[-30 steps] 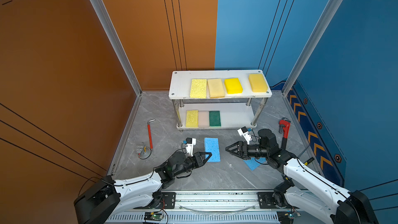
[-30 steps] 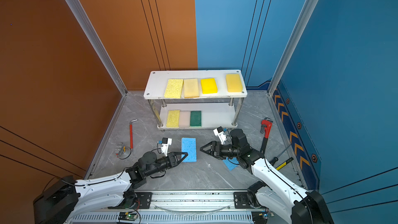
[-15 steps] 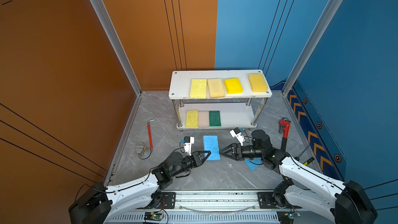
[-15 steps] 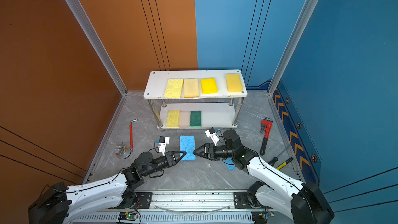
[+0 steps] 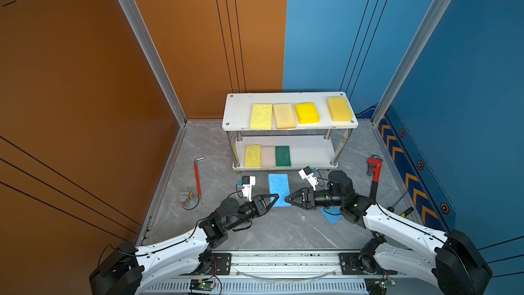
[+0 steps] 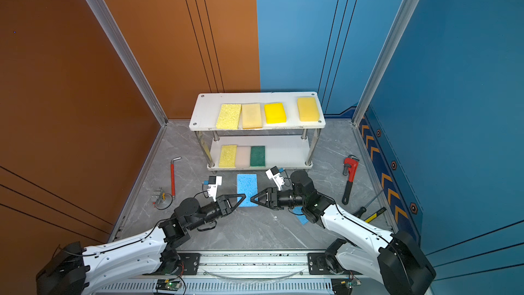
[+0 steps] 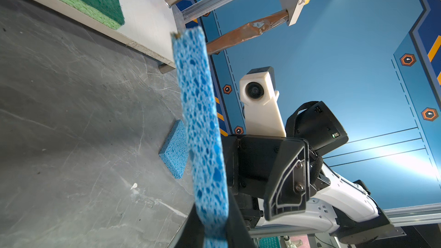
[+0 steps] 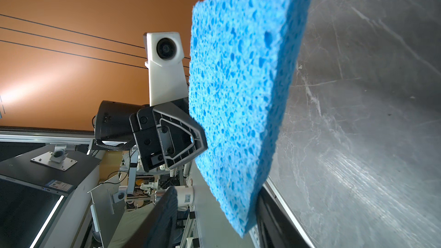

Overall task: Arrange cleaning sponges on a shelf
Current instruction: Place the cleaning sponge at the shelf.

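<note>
Grey worktop [image 5: 283,231] between orange and blue walls | shelf [image 5: 312,154] far centre, lower board half free | blue sponge [image 5: 279,187] held up just before it | left hand [image 5: 275,197] pinching near-left corner | right hand [image 5: 287,198] spread astride near-right corner | risk: left letting go early drops it.

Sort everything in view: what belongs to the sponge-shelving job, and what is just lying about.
Job: shelf; upper porous sponge; cream sponge; bright yellow sponge; golden sponge; lower porous sponge; pinkish-beige sponge; dark green sponge; held blue sponge; floor blue sponge.

Lying about: red pipe wrench; red L-shaped key; small metal fitting; screwdriver.
</note>
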You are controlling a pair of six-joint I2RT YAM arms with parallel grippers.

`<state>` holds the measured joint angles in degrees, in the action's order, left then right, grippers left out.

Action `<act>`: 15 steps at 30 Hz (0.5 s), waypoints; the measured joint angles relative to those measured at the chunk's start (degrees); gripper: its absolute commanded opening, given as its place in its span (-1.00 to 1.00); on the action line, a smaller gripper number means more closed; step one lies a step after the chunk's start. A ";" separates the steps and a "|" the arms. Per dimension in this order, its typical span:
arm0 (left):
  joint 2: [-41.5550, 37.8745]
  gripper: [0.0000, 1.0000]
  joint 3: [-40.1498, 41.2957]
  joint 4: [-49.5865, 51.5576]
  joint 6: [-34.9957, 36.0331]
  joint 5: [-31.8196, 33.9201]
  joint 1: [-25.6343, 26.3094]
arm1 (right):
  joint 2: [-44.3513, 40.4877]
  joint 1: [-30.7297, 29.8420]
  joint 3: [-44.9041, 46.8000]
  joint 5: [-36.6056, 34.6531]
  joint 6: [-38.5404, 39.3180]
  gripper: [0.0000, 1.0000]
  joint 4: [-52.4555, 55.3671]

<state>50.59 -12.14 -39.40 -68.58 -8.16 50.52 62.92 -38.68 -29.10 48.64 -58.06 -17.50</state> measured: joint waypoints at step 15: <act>0.09 -0.71 -0.11 -0.22 0.00 1.03 0.00 | 2.14 -0.72 -0.04 -1.55 -0.46 0.22 -1.05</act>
<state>50.68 -12.25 -39.62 -68.58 -7.14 50.52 65.06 -39.40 -29.15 47.09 -58.52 -18.55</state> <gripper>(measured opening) 0.146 0.605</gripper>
